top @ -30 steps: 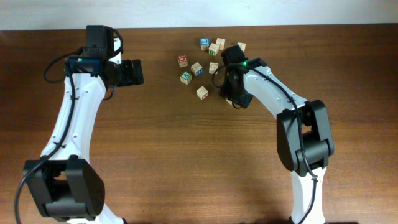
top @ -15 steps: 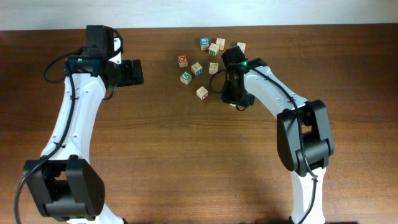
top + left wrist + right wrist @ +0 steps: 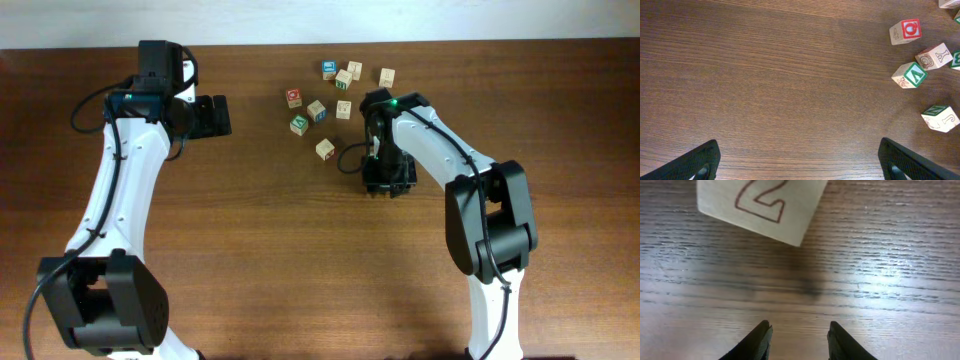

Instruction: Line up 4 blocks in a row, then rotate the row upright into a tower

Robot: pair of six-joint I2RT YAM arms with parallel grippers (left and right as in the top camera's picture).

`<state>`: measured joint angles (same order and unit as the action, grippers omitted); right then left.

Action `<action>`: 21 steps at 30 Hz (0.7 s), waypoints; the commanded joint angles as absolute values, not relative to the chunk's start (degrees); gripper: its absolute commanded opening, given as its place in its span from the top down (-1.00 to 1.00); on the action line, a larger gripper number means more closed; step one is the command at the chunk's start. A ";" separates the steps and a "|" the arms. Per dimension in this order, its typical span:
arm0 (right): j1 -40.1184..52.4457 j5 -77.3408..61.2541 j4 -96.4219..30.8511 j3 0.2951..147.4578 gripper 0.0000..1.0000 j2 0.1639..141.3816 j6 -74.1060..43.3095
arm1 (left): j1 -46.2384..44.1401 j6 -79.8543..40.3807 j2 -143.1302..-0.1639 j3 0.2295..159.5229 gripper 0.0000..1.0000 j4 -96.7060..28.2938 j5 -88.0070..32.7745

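Pale wood blocks (image 3: 344,77) lie scattered at the far side of the brown desk (image 3: 260,240), near a cube with a red top (image 3: 294,97) and a cube with a blue top (image 3: 329,69). The right pincer (image 3: 799,335) points down at the desk. Its fingers are a little apart, with only bare wood between them. One block with a red outlined mark (image 3: 762,202) lies just beyond the fingertips and does not touch them. The left pincer (image 3: 799,162) is spread wide, holds nothing, and is off to the left of the group.
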<state>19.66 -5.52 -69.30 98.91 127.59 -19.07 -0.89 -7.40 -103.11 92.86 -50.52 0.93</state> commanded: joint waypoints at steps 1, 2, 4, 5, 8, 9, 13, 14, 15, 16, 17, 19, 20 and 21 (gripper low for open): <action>19.86 -5.85 -69.65 100.47 0.23 127.98 -18.35 | -1.02 -8.25 -103.50 93.84 -0.98 -50.41 1.50; 19.86 -5.82 -69.65 100.75 0.23 127.98 -18.37 | -1.02 -8.25 -103.50 93.84 -0.99 -50.41 1.50; 19.86 -5.82 -69.65 102.50 0.21 127.98 -19.20 | -1.02 -8.25 -103.50 93.84 -0.98 -50.41 1.48; 19.86 -5.78 -68.38 104.20 0.06 127.98 -23.59 | -1.02 -8.25 -103.50 93.84 -0.98 -50.39 1.45; 19.88 -2.22 -61.04 104.42 -0.04 127.98 -35.11 | -1.02 -8.23 -103.50 93.84 -0.99 -50.68 1.32; 19.88 1.32 -60.01 104.42 -0.04 127.98 -36.77 | -1.02 -8.21 -103.50 93.84 -0.99 -50.76 1.34; 19.88 3.70 -57.10 103.68 -0.03 128.01 -36.99 | -1.02 -8.19 -103.50 93.84 -0.98 -50.65 1.34; 19.88 3.70 -55.81 103.04 -0.03 128.01 -37.21 | -1.02 -8.19 -103.50 93.84 -0.98 -50.65 1.34; 19.88 3.70 -55.00 102.32 -0.02 128.01 -37.21 | -1.02 -8.19 -103.50 93.84 -0.99 -50.65 1.34; 19.88 3.73 -54.70 101.75 -0.02 128.01 -37.19 | -0.99 -8.19 -103.50 93.84 -0.99 -50.65 1.32; 19.88 3.73 -54.37 101.38 -0.03 128.01 -37.19 | -1.02 -8.19 -103.50 93.84 -0.98 -50.65 1.34; 19.88 3.73 -53.49 100.90 -0.03 128.01 -37.19 | -1.02 -8.19 -103.50 93.84 -0.99 -50.65 1.32; 19.88 3.73 -52.95 100.68 -0.02 128.03 -37.17 | -1.02 -8.19 -103.50 93.84 -0.98 -50.65 1.32; 19.88 3.73 -52.64 100.49 -0.02 128.03 -37.17 | -1.02 -8.19 -103.50 93.84 -0.98 -50.65 1.32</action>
<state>19.66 2.59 -53.17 101.60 127.72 -36.32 -0.89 -7.40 -103.11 92.86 -50.61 0.91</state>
